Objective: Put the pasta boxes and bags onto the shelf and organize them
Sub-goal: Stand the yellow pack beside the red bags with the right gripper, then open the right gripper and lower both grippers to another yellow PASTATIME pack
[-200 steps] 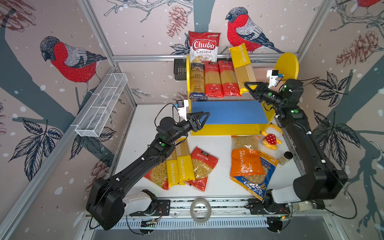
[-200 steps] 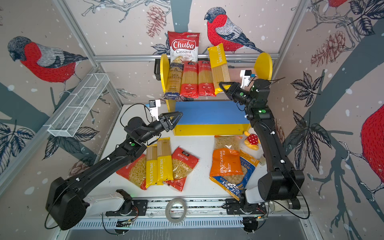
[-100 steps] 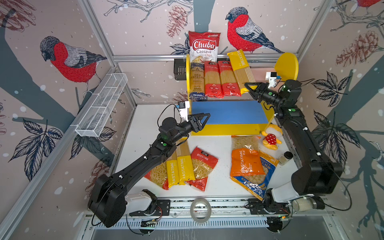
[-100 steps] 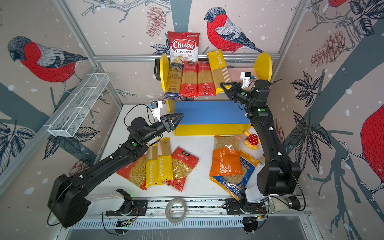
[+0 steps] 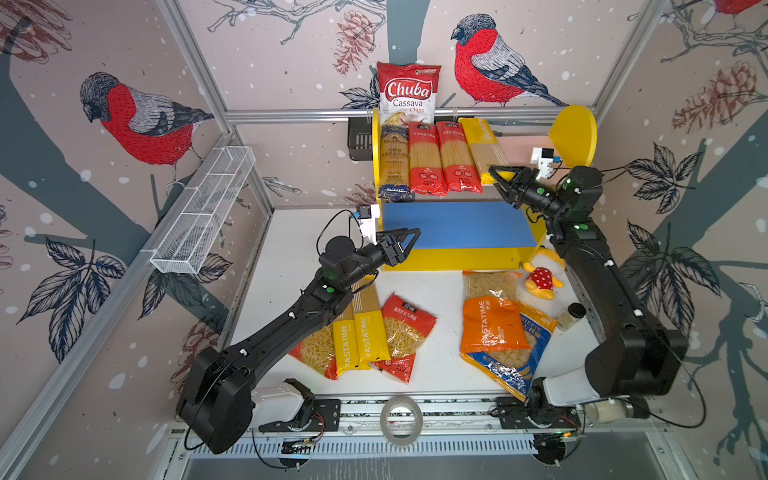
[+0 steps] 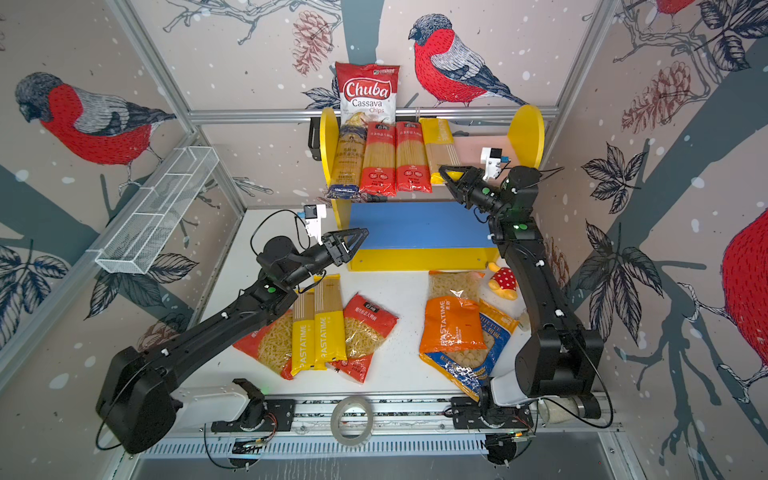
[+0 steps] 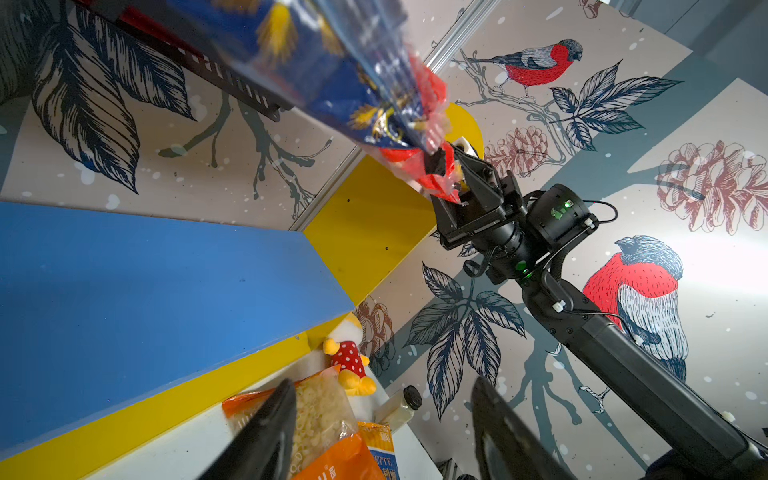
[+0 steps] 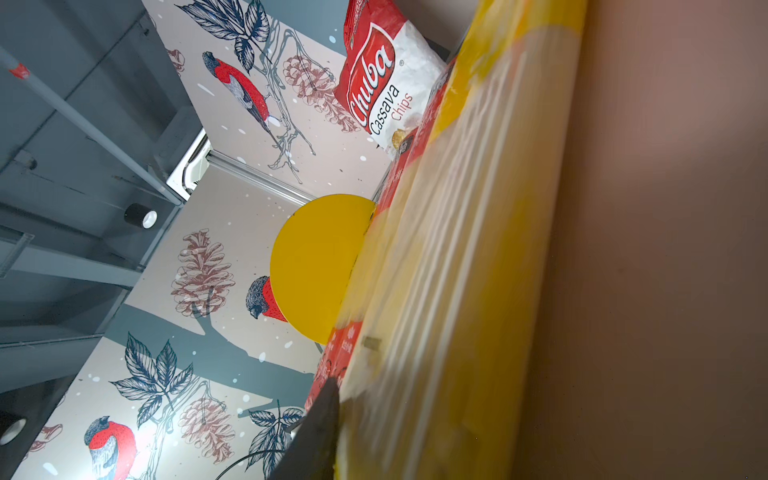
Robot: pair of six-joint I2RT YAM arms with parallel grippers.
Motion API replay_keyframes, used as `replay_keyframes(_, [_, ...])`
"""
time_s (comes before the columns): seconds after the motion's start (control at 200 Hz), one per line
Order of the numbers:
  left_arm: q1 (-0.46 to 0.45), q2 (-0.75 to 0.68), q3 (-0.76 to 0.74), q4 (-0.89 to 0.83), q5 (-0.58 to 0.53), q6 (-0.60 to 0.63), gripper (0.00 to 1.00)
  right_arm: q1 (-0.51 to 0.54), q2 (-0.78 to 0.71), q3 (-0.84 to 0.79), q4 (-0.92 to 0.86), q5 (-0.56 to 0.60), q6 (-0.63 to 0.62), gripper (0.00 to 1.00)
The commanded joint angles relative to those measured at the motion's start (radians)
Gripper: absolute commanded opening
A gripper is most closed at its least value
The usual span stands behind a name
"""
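Your shelf [image 5: 573, 133] at 12 o'clock carries four long, glossy spaghetti packs [image 5: 424, 160] lying flat on its pink upper board [image 5: 521, 149]. Your right gripper [image 5: 496, 176] flanks the near end of the yellow pack [image 5: 484, 145]; you cannot tell whether it pinches. Your left gripper [image 5: 410, 244] hangs spread and unloaded by the blue lower board [image 5: 457, 224]. Crinkly short-pasta bags [image 5: 492, 328] lie on the white table [image 5: 440, 291] at 11 and 1 o'clock.

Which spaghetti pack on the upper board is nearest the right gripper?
The yellow pack, rightmost in the row, with the right gripper at its front end.
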Motion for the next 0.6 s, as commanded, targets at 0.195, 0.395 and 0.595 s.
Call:
replay_keyframes(0.195, [-0.004,-0.004,-0.014,0.048,0.005,-0.005,0.66,0.0,-0.033,-0.025,0.03,0.048,-0.003,0.41])
replay_keyframes(0.395, [-0.002,-0.019,-0.015,0.016,-0.007,0.018,0.66,0.0,-0.054,-0.068,0.038,0.045,-0.002,0.46])
replay_keyframes(0.595, [0.005,-0.076,-0.05,-0.085,-0.054,0.081,0.66,0.003,-0.153,-0.179,0.033,0.047,-0.059,0.6])
